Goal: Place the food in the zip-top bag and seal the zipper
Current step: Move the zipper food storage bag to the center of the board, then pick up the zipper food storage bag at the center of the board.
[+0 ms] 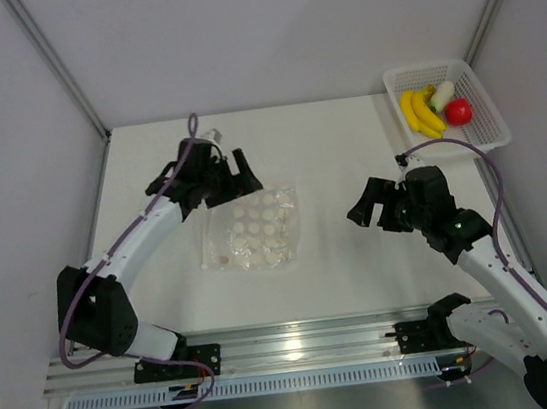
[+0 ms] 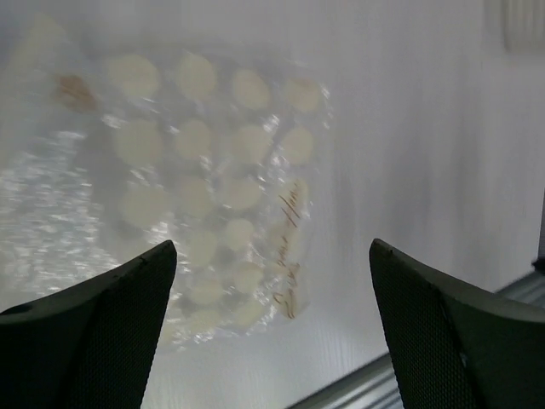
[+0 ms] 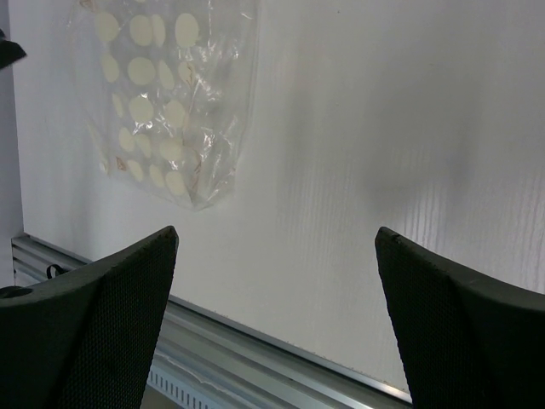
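Grey walls close in a white bench (image 1: 327,147), and that is your whole working area. Your zip-top bag (image 1: 254,230) lies flat on it, left of centre, clear and crinkled with pale round marks; I cannot tell which edge carries the zipper. Well apart from it, the food (image 1: 427,119) sits in the white basket (image 1: 487,104) at the far right corner: banana bunch (image 1: 414,110), radish (image 1: 442,95) and red fruit (image 1: 458,112) packed close together. Your left end effector (image 1: 233,188) hovers at the bag's far edge, jaws wide and holding nothing. Your right end effector (image 1: 380,209) hangs between bag and basket, also wide and empty. Expect the bag to be light, limp and slippery, likely to slide on the bench or collapse when pinched, so take one edge near the mouth and lift a single layer if you can. The toys look light and rigid; the red fruit may roll, so grip the banana bunch across its middle and the radish along its white body
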Robot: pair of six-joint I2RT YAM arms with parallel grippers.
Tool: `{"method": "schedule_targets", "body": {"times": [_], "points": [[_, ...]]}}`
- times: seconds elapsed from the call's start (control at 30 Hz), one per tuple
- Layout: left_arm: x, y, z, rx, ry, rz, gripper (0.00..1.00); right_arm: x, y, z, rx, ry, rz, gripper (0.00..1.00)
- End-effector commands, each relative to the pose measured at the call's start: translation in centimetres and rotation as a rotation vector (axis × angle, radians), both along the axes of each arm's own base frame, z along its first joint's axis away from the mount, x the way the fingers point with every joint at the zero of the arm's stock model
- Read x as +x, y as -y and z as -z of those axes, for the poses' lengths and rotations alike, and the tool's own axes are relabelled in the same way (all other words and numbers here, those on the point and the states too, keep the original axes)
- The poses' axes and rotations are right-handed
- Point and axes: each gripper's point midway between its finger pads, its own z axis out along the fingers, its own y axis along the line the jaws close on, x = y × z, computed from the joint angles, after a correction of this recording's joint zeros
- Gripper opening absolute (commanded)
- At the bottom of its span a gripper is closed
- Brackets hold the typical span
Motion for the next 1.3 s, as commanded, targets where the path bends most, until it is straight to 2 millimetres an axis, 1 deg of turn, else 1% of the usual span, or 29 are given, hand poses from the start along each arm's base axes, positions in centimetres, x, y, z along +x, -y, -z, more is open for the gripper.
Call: {"method": "schedule_targets", "body": {"times": [0.0,0.03,0.07,0.1,0.17,0.2,0.23,0.3,0.37,0.4,0.43,0.5,0.53,0.67,0.7,0.73,0.83,0.97,1.03,1.1,1.13,1.17,1.2,1.27], "points": [[2.1,-5.3,-0.1,-0.024,0.02,-0.136,0.93,0.1,-0.4,0.1,0.0,0.009,-0.021,0.99],[2.5,-6.1,0.0,-0.031,0.019,-0.156,0.92,0.2,-0.4,0.1,0.001,0.007,-0.021,0.99],[3.1,-7.7,0.3,-0.031,0.008,-0.198,0.91,0.2,-0.5,0.1,-0.004,0.005,-0.029,0.99],[3.4,-8.1,0.8,-0.034,-0.011,-0.206,0.88,0.3,-0.5,0.1,-0.003,0.003,-0.032,0.99],[3.8,-9.0,1.3,-0.038,-0.025,-0.221,0.87,0.5,-0.7,0.2,-0.008,-0.002,-0.039,0.99],[3.9,-9.0,1.9,-0.038,-0.039,-0.213,0.86,0.6,-0.8,0.2,-0.008,-0.001,-0.046,0.99],[4.2,-8.9,1.9,-0.038,-0.031,-0.206,0.86,0.8,-0.8,0.0,-0.008,0.003,-0.045,0.99],[4.2,-8.6,2.9,-0.041,-0.064,-0.197,0.85,0.9,-1.0,0.0,-0.01,0.001,-0.059,0.99],[4.2,-8.8,3.8,-0.03,-0.09,-0.206,0.85,1.1,-1.1,-0.1,-0.014,0.002,-0.066,0.99],[4.3,-9.1,4.2,-0.016,-0.097,-0.218,0.85,1.1,-1.1,-0.1,-0.021,-0.003,-0.069,0.99],[4.2,-9.7,5.0,0.001,-0.111,-0.238,0.85,1.1,-1.0,-0.1,-0.027,0.002,-0.071,0.99],[4.4,-10.5,5.4,0.017,-0.111,-0.262,0.85,1.1,-0.9,-0.1,-0.033,0.004,-0.074,0.99],[4.5,-11.3,5.6,0.039,-0.102,-0.286,0.86,1.1,-0.8,0.0,-0.034,0.003,-0.072,0.99],[4.3,-12.3,6.2,0.065,-0.093,-0.31,0.86,1.1,-0.8,0.6,-0.027,-0.009,-0.076,0.99],[4.4,-12.3,6.2,0.061,-0.092,-0.308,0.86,1.1,-0.8,0.7,-0.023,-0.011,-0.077,0.99],[4.3,-12.2,6.5,0.061,-0.104,-0.301,0.86,1.2,-0.9,0.9,-0.021,-0.017,-0.078,0.99],[4.3,-12.8,7.5,0.056,-0.146,-0.319,0.86,1.0,-1.3,1.0,-0.005,-0.028,-0.088,0.99],[4.2,-12.1,8.4,0.022,-0.183,-0.293,0.86,0.9,-1.3,0.6,0.001,-0.021,-0.088,0.99],[4.2,-11.3,8.6,-0.014,-0.192,-0.262,0.86,0.8,-1.2,0.5,-0.001,-0.017,-0.086,1.0],[4.2,-11.2,8.9,-0.014,-0.206,-0.257,0.86,0.7,-1.1,0.3,0.001,-0.015,-0.083,0.99],[4.0,-11.3,9.5,-0.011,-0.223,-0.257,0.86,0.6,-1.2,0.2,0.004,-0.013,-0.085,1.0],[4.2,-11.3,9.5,-0.017,-0.218,-0.257,0.86,0.6,-1.2,0.0,0.006,-0.006,-0.084,1.0],[4.0,-11.0,9.6,-0.027,-0.22,-0.249,0.85,0.5,-1.1,-0.1,0.007,-0.005,-0.083,0.99],[3.9,-10.2,9.1,-0.074,-0.197,-0.222,0.81,0.4,-1.0,-0.3,0.006,0.0,-0.079,0.99]]}}
